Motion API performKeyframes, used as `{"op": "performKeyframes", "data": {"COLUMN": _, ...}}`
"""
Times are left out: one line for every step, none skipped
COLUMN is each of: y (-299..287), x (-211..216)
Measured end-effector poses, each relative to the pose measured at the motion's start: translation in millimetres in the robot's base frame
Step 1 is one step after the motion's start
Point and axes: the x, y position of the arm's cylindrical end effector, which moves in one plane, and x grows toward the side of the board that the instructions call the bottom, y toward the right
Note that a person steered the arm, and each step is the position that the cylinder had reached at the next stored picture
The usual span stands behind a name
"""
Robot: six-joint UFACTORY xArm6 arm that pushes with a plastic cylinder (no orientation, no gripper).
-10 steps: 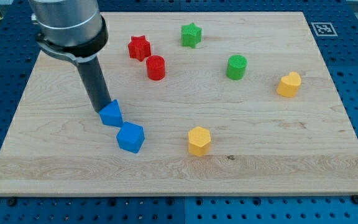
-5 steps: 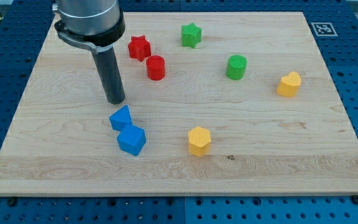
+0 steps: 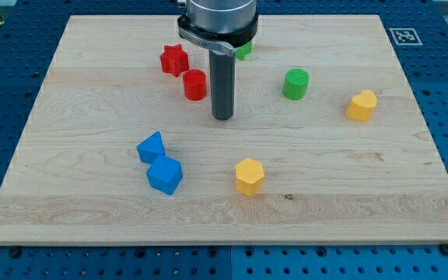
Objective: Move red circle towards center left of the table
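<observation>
The red circle [image 3: 195, 84] is a short red cylinder in the upper middle-left of the wooden board [image 3: 76, 117]. A red star [image 3: 174, 59] sits just up and left of it. My tip [image 3: 222, 117] rests on the board just right of and slightly below the red circle, a small gap apart from it. The rod rises from the tip toward the view's top, where the arm's body partly hides the green star [image 3: 244, 50].
A blue triangular block [image 3: 152, 146] and a blue cube [image 3: 164, 173] touch at lower left. A yellow hexagon [image 3: 249, 176] lies lower middle. A green cylinder [image 3: 295, 83] and a yellow block [image 3: 362, 105] lie on the right.
My tip has left the blue blocks and moved right and slightly up, from beside the blue triangular block to just right of the red circle. The triangular block shifted slightly down-right early on.
</observation>
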Motion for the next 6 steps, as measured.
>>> {"op": "performKeyframes", "data": {"y": 1.2, "x": 0.0}}
{"op": "performKeyframes", "data": {"y": 16.9, "x": -0.2}}
{"op": "performKeyframes", "data": {"y": 17.8, "x": -0.4}}
{"op": "performKeyframes", "data": {"y": 17.8, "x": -4.7}}
{"op": "performKeyframes", "data": {"y": 17.8, "x": -20.2}}
{"op": "performKeyframes", "data": {"y": 1.3, "x": -31.4}}
